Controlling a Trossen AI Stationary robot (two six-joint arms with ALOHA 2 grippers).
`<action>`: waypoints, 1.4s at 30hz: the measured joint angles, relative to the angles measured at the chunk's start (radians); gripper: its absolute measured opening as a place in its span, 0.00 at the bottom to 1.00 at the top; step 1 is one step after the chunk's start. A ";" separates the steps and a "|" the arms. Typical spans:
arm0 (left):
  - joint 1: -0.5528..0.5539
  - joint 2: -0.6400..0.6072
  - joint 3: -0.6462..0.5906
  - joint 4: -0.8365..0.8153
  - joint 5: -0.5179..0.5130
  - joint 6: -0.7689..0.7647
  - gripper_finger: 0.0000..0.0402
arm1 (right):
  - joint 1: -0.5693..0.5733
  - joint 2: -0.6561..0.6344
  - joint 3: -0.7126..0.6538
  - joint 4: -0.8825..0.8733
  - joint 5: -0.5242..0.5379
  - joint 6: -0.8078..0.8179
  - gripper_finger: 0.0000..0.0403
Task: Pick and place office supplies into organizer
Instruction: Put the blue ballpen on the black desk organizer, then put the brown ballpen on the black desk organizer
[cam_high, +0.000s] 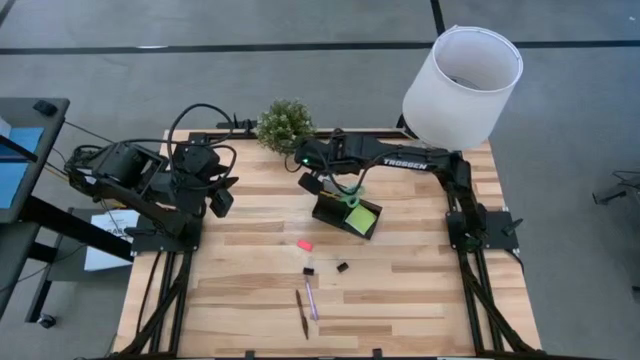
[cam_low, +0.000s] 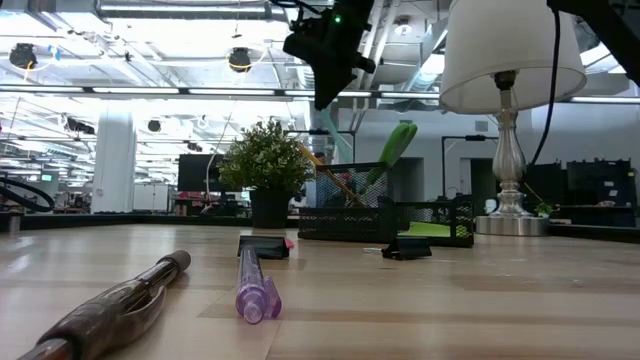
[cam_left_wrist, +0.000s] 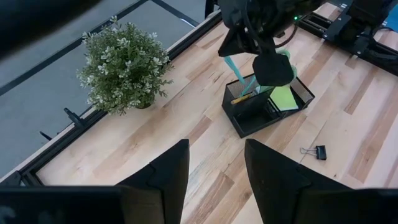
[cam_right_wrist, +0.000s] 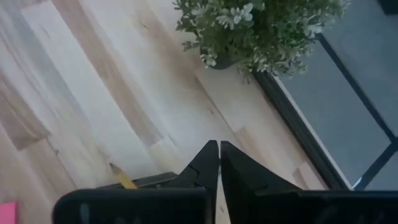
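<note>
Near the back middle of the pale wood-plank desk (cam_high: 400, 270) sits the organizer (cam_high: 347, 216), a black wire-mesh tray with compartments. A flat lime-green sticky-note pad (cam_high: 362, 216) lies in one compartment; green-handled scissors (cam_low: 392, 148) and a yellow pencil (cam_left_wrist: 243, 97) stand slanted in the raised back section, with a teal pen (cam_left_wrist: 234, 67) beside them.

Above the organizer's back edge hangs the right gripper (cam_right_wrist: 219, 163), its two dark tapered fingers pressed together with the teal pen's top end between them. Its wrist view looks past the pencil tip toward the small bushy potted plant (cam_high: 285, 123) at the desk's rear edge.

At the desk's left side the left gripper (cam_left_wrist: 216, 173) waits, raised, its broad dark fingers spread apart and empty.

On the bare wood in front of the organizer lie a small pink eraser (cam_high: 305, 244), two small black binder clips (cam_high: 309, 270) (cam_high: 342, 267), and, nearer the front edge, a translucent purple pen (cam_high: 311, 299) beside a dark brown pen (cam_high: 301, 313), roughly parallel. A lamp with a smooth white drum shade (cam_high: 462, 87) and a turned metal stem stands at the back right corner.
</note>
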 joint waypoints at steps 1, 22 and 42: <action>0.000 0.000 0.000 0.000 0.000 0.000 0.37 | 0.000 0.000 0.000 -0.001 0.000 -0.002 0.04; 0.000 0.023 0.000 -0.001 0.012 0.009 0.37 | 0.066 -0.001 0.090 -0.094 -0.088 0.046 0.36; -0.055 0.410 -0.001 0.009 0.379 0.660 0.35 | 0.445 -0.100 0.252 -0.448 -0.194 0.184 0.33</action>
